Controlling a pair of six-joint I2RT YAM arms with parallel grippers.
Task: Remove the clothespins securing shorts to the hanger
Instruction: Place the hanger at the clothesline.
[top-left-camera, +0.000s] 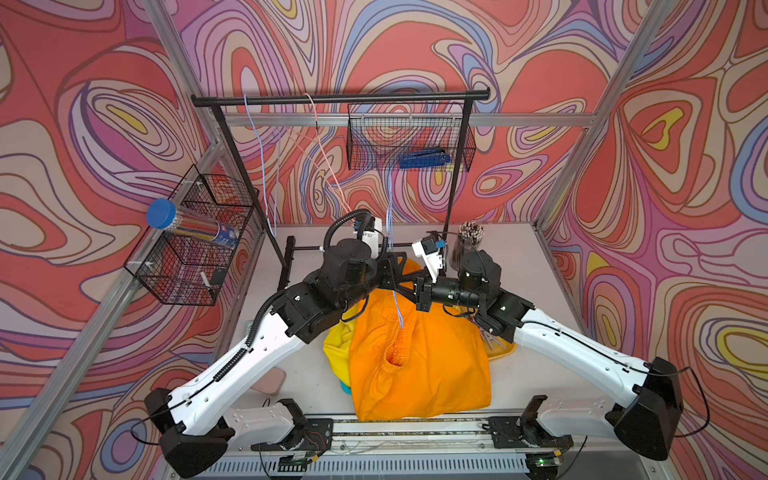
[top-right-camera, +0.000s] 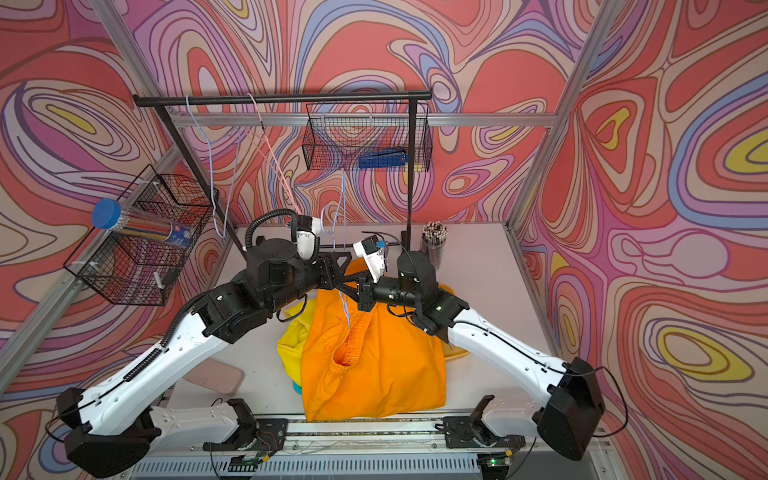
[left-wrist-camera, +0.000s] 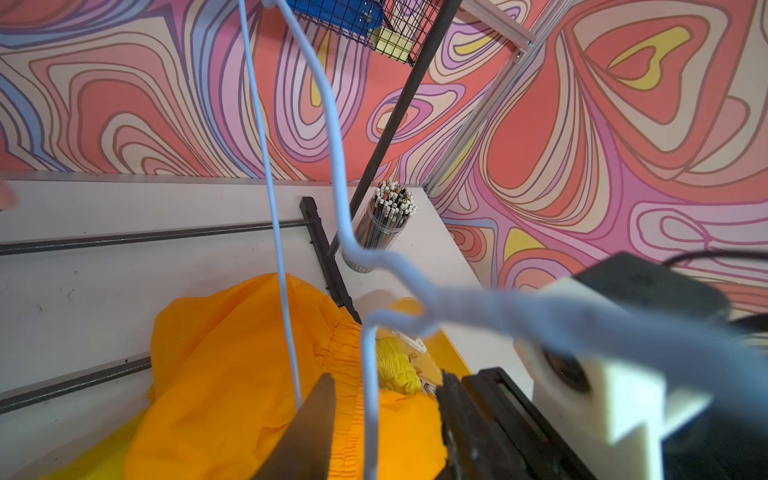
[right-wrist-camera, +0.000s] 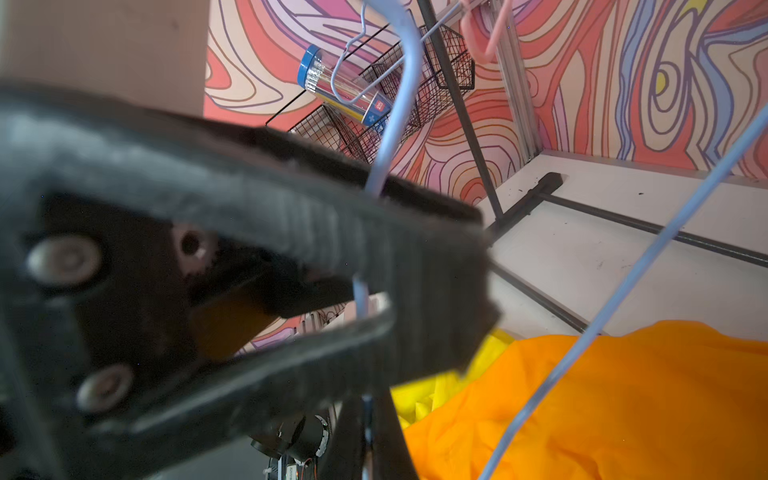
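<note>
Shorts (top-left-camera: 419, 365) lie free on the tabletop (top-left-camera: 523, 374) beneath both hands. Right hand (right-wrist-camera: 440, 299) clamps the pin-free hanger (right-wrist-camera: 394, 124); left hand (left-wrist-camera: 384, 419) stands open around its wire. Unclipping looks complete.

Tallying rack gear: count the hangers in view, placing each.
3. A pale blue hanger and a pink hanger hang on the rail; the third hanger, pale blue, sits in the right gripper. Others may be hidden.

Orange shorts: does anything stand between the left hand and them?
Yes. The pale blue hanger has a wire that runs down through the open left hand, directly in front of the orange shorts, which lie on the table. The right gripper, clamped on the hanger, is also in the way.
</note>
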